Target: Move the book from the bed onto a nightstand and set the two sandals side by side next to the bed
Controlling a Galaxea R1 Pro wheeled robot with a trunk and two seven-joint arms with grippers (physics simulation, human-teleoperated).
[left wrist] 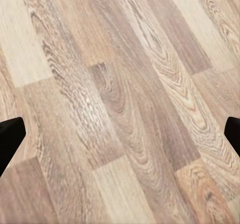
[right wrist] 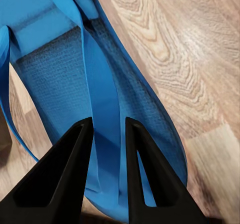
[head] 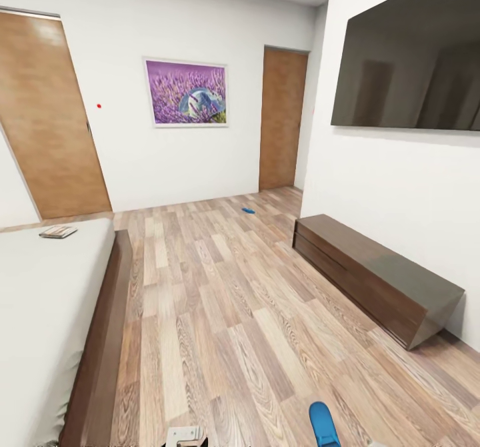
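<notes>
Where wood-plank floor [head: 220, 314] spreads, bed [head: 40, 314] faces low cabinet [head: 373, 277].

book [head: 58, 232] flat on bed [head: 40, 314], blue sandal [right wrist: 75, 73] strap pinched

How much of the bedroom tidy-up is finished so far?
Nothing looks finished. The small pale paperback book lies on the grey-mattressed bed, not a nightstand. In hand: the right gripper has its jaws closed on one bright blue sandal's strap. The other blue sandal lies far across the wood floor.
</notes>
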